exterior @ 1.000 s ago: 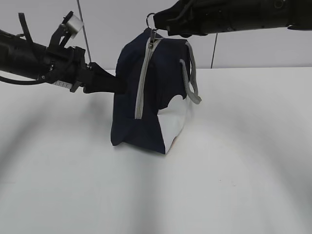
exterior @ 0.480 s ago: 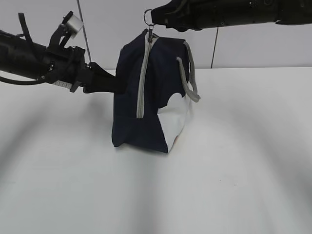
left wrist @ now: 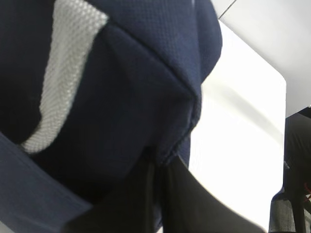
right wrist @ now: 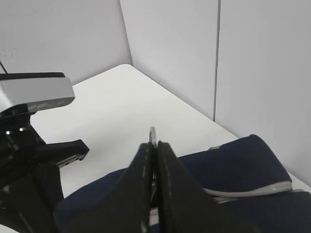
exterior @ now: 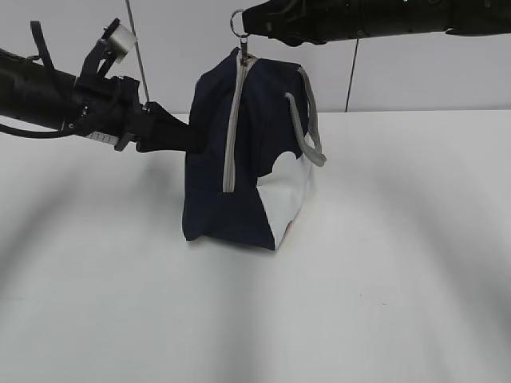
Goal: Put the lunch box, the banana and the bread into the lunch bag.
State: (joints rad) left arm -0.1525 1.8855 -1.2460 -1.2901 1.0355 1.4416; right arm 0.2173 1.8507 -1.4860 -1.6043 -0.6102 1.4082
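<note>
The navy lunch bag stands on the white table, with its white lower panel facing front and its grey zipper running down the side. My right gripper is shut on the zipper's ring pull at the top of the bag; the ring also shows between its fingers in the right wrist view. My left gripper is shut on the bag's navy fabric at its left side. The lunch box, banana and bread are out of view.
The grey strap handle hangs over the bag's right side. The white table stretches in front and to the right. A grey wall stands behind, with a thin vertical seam.
My right gripper has moved left and slightly up with the ring pull. The bag's top has shifted left with it. The left arm has not moved.
</note>
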